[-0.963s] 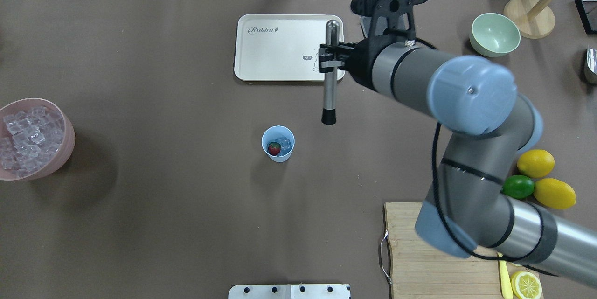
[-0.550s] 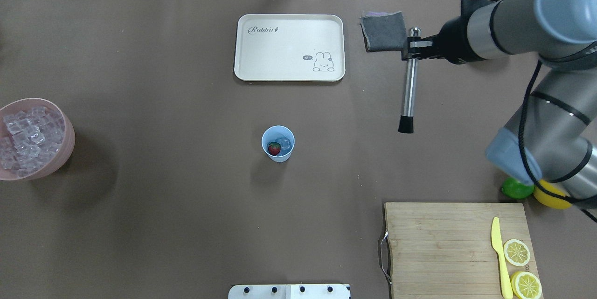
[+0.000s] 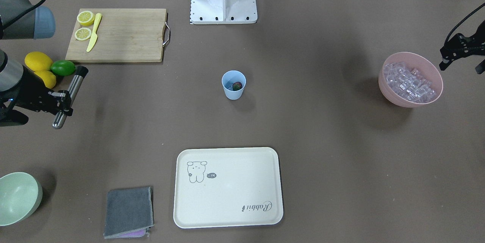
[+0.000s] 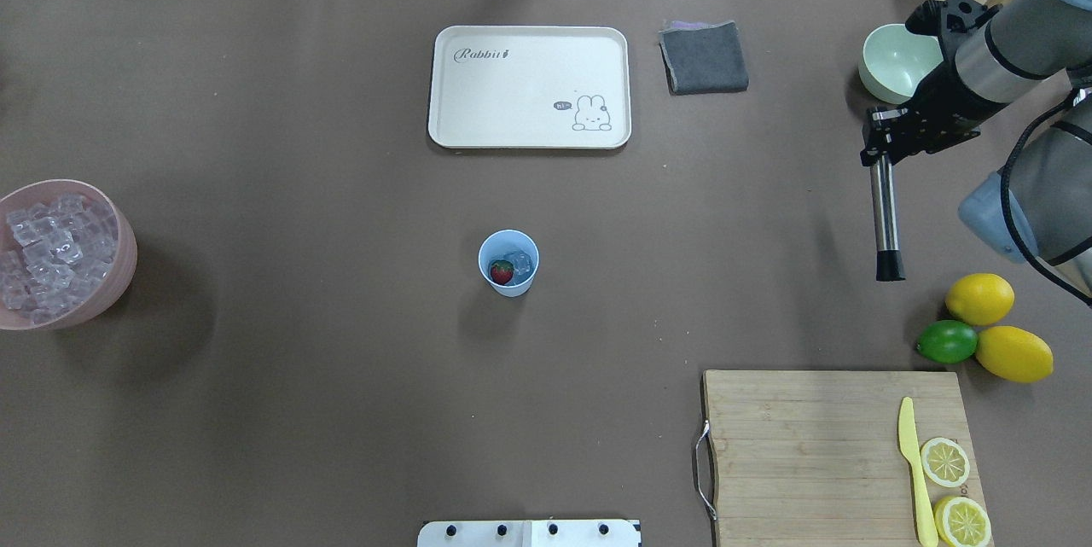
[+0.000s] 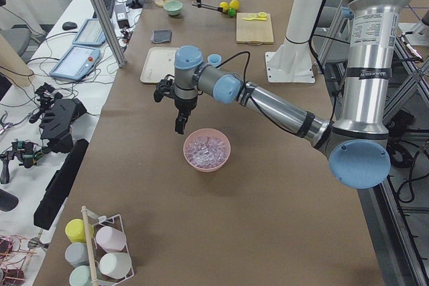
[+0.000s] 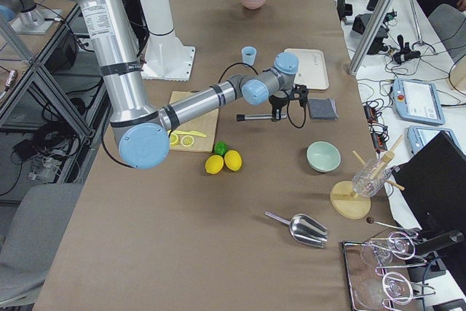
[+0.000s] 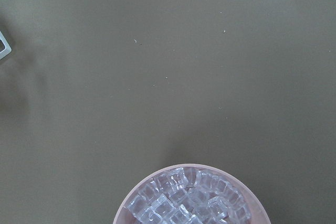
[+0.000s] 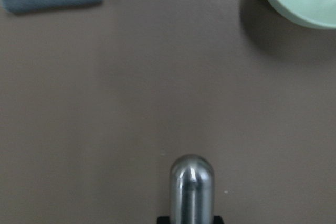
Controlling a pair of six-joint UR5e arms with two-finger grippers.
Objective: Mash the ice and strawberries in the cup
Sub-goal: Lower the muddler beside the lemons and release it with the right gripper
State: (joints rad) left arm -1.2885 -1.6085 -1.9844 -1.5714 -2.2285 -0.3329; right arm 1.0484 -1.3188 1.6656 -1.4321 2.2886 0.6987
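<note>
Holding the metal muddler (image 4: pixel 884 214) near its rounded top, my right gripper (image 4: pixel 884 153) has its jaws clamped on the shaft. That leaves the long length and the black head free to reach down into a narrow vessel. The rod lies level above the table, near the pale-green bowl (image 4: pixel 887 78). The cup (image 4: pixel 508 284) stands upright mid-table, well apart from the muddler, with the strawberry (image 4: pixel 502 272) and the ice (image 4: pixel 521 262) inside. I judge loading done and mashing over. The muddler must be laid down on the table next. My left gripper (image 5: pixel 179 122) hangs by the pink bowl (image 4: pixel 124 261), clear of the work; its jaws are spread.
</note>
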